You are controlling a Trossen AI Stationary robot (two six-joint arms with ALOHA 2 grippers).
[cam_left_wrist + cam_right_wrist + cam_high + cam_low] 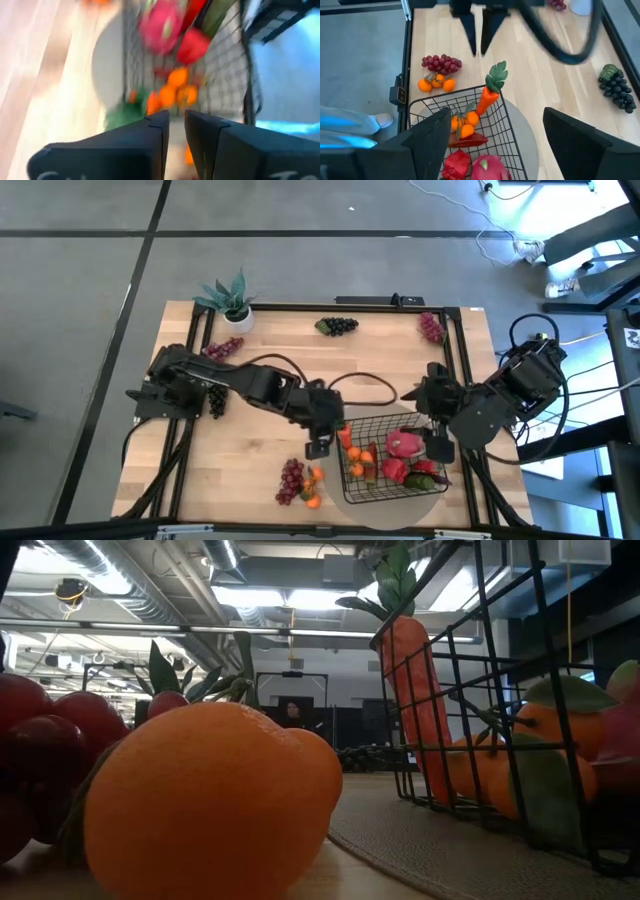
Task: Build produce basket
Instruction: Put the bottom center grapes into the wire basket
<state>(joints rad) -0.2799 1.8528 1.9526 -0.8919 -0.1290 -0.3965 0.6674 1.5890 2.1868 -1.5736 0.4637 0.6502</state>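
The black wire basket [392,463] stands on a round grey mat [415,498] near the table's near edge. In it are a carrot [487,97] leaning upright in a corner, small oranges [462,125], a red pepper [393,471] and a pink dragon fruit [404,444]. My left gripper [318,447] hangs just left of the basket, empty, its fingers almost together [176,122]. My right gripper [440,444] hovers open over the basket's right part, holding nothing. A red grape bunch [290,480] and oranges [313,488] lie on the table left of the basket.
Dark grapes [337,326] and red grapes [432,328] lie near the far edge, and purple grapes [222,348] lie by the potted plant [232,296] at the far left. More dark grapes [215,400] sit beside the left arm. Bare wood shows mid-table.
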